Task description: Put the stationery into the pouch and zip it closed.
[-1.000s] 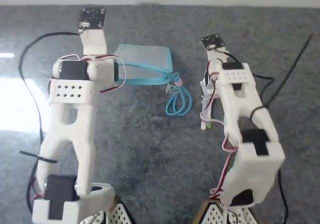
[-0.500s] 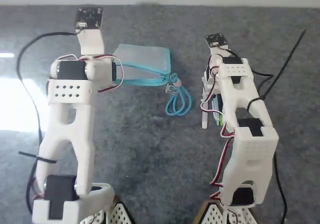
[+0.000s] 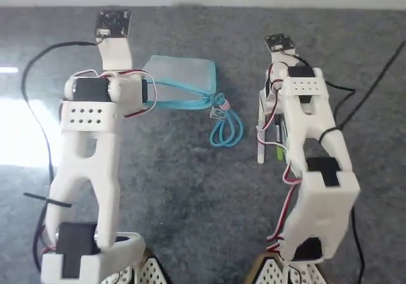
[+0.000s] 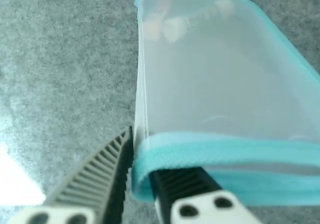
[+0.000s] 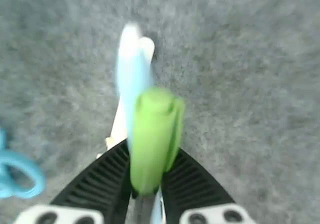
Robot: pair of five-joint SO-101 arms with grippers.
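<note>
The pouch (image 4: pixel 215 74) lies on the surface (image 3: pixel 190 189). Its zipper edge is clamped in the jaws of the left gripper (image 4: pixel 143 160), likely to steady the mouth. Small items (image 4: pixel 190 19) are seen inside. A green pen (image 5: pixel 152 129) and a pale pen (image 5: pixel 131 69) are clenched by the right gripper (image 5: pixel 146 171), apart from the pouch.

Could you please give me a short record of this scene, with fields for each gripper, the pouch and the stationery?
left gripper: shut on the zip edge at one end of the pouch
right gripper: shut on a green marker and a pale blue pen, held side by side
pouch: translucent with teal trim, lying on the grey table with its gripped edge held up
inside pouch: pale items at the end away from the left gripper
zip: open or closed, cannot tell
teal cord: looped on the table at the pouch's other end
</note>
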